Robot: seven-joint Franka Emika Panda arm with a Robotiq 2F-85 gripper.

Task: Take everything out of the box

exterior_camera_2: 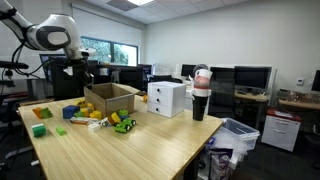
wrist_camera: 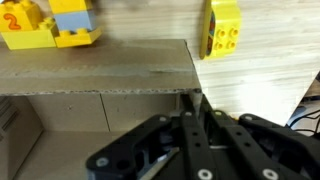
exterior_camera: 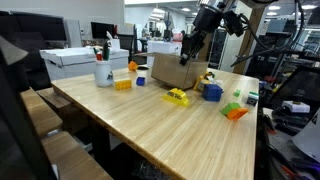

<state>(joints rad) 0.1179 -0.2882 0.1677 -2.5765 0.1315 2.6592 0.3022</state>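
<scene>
Cardboard box sits toward the far side of the table, open at the top. The little of its inside that the wrist view shows looks bare, though most of the interior is hidden. Small toy blocks in yellow, blue, green and orange lie around it on the wood in both exterior views. In the wrist view, several yellow ones rest just beyond the box's wall. The gripper hangs at the box's rim near a corner, jaws closed on the cardboard wall with no toy visible between them. By my judgement the box is close to empty, so the step in hand is letting go of its wall. Doing it well means opening the jaws with the box steady, and drawing them clear of the cardboard wall without dragging it. The arm comes down from above, forearm slanting toward the box, wrist pointing at the opening.
</scene>
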